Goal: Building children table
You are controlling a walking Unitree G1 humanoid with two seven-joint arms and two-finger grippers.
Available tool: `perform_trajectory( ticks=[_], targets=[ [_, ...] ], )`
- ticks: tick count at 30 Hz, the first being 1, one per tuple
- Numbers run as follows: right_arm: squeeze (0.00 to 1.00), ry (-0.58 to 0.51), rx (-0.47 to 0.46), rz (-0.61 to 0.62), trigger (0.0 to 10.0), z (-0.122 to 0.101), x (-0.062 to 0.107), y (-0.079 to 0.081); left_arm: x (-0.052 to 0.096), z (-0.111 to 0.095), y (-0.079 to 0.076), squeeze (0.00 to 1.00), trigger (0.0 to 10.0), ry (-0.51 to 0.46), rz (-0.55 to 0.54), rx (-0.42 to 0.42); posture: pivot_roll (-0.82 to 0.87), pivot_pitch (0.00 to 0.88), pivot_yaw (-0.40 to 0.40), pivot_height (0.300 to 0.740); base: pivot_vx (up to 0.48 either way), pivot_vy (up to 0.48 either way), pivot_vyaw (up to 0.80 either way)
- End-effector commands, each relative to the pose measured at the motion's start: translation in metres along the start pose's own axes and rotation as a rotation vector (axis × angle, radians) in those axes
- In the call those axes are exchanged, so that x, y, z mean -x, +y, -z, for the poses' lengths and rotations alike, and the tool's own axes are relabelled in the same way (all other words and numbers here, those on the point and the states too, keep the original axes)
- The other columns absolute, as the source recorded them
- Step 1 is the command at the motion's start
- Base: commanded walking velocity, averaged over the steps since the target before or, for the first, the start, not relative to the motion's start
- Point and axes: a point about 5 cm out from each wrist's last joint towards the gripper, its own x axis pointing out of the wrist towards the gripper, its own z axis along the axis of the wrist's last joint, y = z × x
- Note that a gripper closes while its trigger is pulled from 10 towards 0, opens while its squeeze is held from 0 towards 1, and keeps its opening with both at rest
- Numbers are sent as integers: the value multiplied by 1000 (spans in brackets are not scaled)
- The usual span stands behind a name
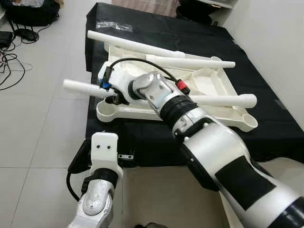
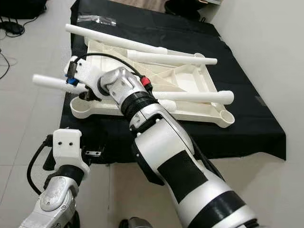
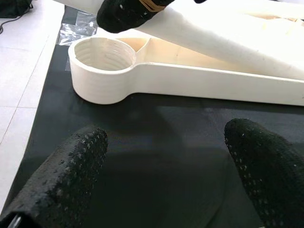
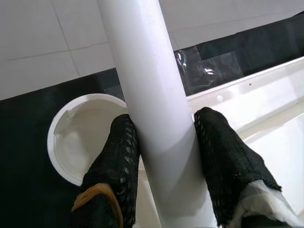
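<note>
The step in hand looks like fitting a leg into the table top: the right gripper [image 4: 164, 156] is closed on a white table leg [image 4: 142, 85], w/ one black finger on each side of the tube, and it holds the leg over the near left corner of the upside-down white table top [image 1: 216, 83]. Just under the fingers, a bit to the side, is the round threaded corner socket [image 4: 78, 137]; the leg's free end points away past the gripper, out over the floor. In my judgement the next move needs the leg turned more upright, its end brought to the socket mouth, then twisted in, bc the socket has thread inside. The left gripper [image 3: 164, 175] is wide open and holds nothing; it hovers low over the black cloth [image 3: 156, 137], in front of the same socket, near to the right gripper. Three other legs [image 1: 190, 61] lie loose across the table top, beyond the right gripper. The surface is a black cloth spread over a raised table on a floor of pale tiles [image 1: 38, 123]; cables [image 1: 9, 66] lie on the tiles far off to the left, and a white wall [image 1: 270, 38] is on the right.
</note>
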Motion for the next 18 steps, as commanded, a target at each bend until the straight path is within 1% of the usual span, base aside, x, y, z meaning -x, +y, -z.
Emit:
perform_trajectory(
  ticks=[1,3,4,5,6,7,8,9,10,11,13,14,15,16,18],
  targets=[
    [0,-33,-75,-9,0,1,-1,1,9,-11,-31,0,10000,-15,82,130,-98,160,-281,740,0,0,0],
    [0,-95,-137,25,0,-8,3,-5,8,-11,-29,0,10000,-22,78,124,-92,153,-274,740,0,0,0],
    [0,-95,-137,25,0,-8,3,-5,8,-11,-29,0,10000,-22,78,124,-92,153,-274,740,0,0,0],
    [0,-179,-169,81,0,-21,10,-15,6,-11,-27,0,10000,-29,75,118,-81,138,-260,740,0,0,0],
    [0,-179,-169,81,0,-21,10,-15,6,-11,-27,0,10000,-29,75,118,-81,138,-260,740,0,0,0],
    [0,-242,-174,120,0,-30,17,-24,4,-11,-26,0,10000,-33,73,115,-81,138,-260,740,0,0,0],
    [0,-304,-182,181,0,-41,27,-36,3,-12,-24,0,10000,-39,72,112,-79,129,-254,740,0,0,0],
    [0,-344,-187,227,0,-49,36,-46,1,-11,-23,0,10000,-41,71,110,-77,119,-247,740,0,0,0],
    [0,-362,-185,269,0,-53,44,-54,0,-10,-22,0,10000,-44,77,114,-77,117,-245,740,0,0,0],
    [0,-362,-185,269,0,-53,44,-54,0,-10,-22,0,10000,-44,77,114,-77,117,-245,740,0,0,0],
    [0,-399,-177,346,0,-63,64,-73,-2,-8,-20,0,10000,-44,78,104,-73,101,-230,740,0,0,0],
    [0,-399,-177,346,0,-63,64,-73,-2,-8,-20,0,10000,-44,78,104,-73,101,-230,740,0,0,0],
    [0,-415,-176,374,0,-66,72,-80,-4,-7,-19,0,10000,-45,78,98,-69,96,-228,740,0,0,0],
    [0,-415,-176,374,0,-66,72,-80,-4,-7,-19,0,10000,-45,78,98,-69,96,-228,740,0,0,0],
    [0,-471,-201,429,0,-75,91,-94,-7,-7,-16,0,10000,-47,67,86,-61,83,-217,740,0,0,0]
  ],
)
